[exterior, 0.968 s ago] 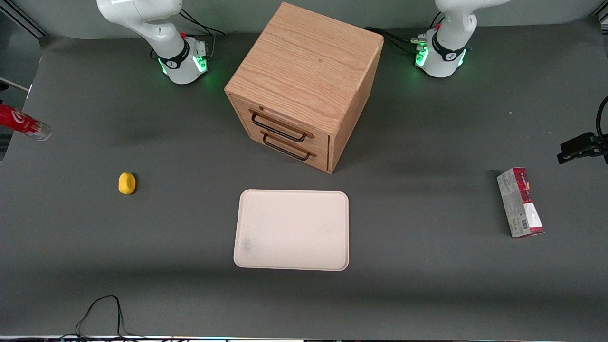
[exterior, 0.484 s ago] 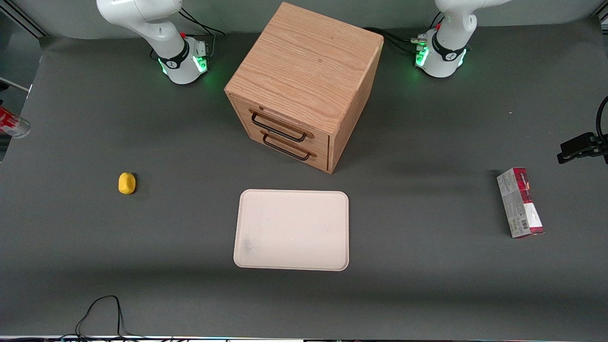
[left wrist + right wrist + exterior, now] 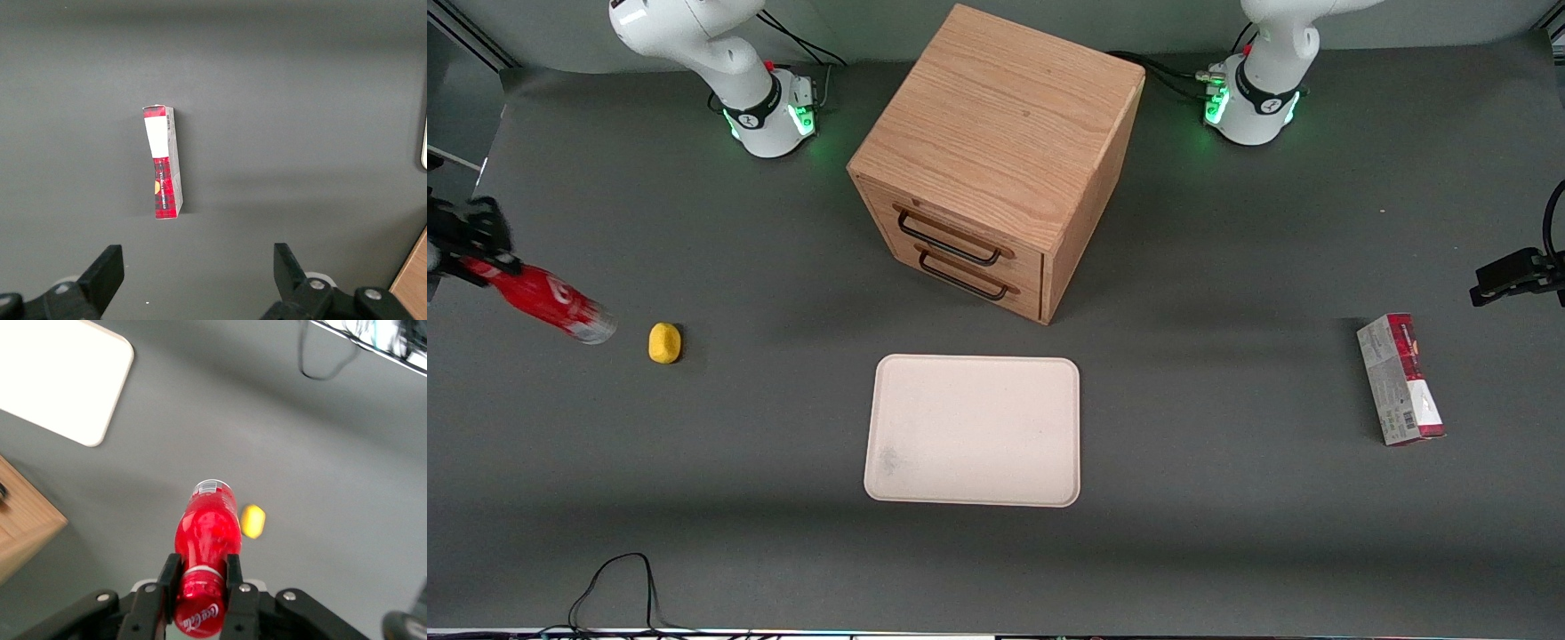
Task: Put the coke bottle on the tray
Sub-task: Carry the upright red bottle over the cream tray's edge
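The coke bottle is shown clamped near its cap end between the fingers of the gripper, raised and tilted above the table. Compared with 0.5 s earlier, it has been carried inward from the table's edge, now just beside the lemon. The tray, well apart at 4 o'clock from the bottle, remains bare; transport is judged under way.

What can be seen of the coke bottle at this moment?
The small slim red plastic coke bottle with white script logo is held off the table, tilted, its clear base pointing toward the small yellow lemon-like object. The right gripper is shut on it, black fingers clamping its upper part, at the working arm's end, well apart from the cream-white rectangular tray.
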### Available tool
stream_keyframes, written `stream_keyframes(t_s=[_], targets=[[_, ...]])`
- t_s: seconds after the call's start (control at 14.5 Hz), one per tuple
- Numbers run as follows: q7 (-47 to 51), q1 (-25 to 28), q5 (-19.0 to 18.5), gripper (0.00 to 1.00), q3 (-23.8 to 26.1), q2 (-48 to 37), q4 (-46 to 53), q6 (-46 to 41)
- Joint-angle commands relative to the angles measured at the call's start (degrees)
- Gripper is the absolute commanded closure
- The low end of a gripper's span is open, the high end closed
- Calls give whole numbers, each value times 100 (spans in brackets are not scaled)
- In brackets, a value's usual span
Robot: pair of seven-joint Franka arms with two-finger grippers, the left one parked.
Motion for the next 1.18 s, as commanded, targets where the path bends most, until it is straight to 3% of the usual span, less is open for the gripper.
stream_keyframes(t_s=[0.0, 0.21, 0.55, 1.11], targets=[[858, -134, 255, 100, 554, 959, 1348, -399], [2185, -143, 255, 100, 1407, 1355, 1560, -233], [3260, -126, 238, 100, 2234, 1584, 1570, 92], [3288, -55, 194, 100, 2376, 2532, 1570, 997]])
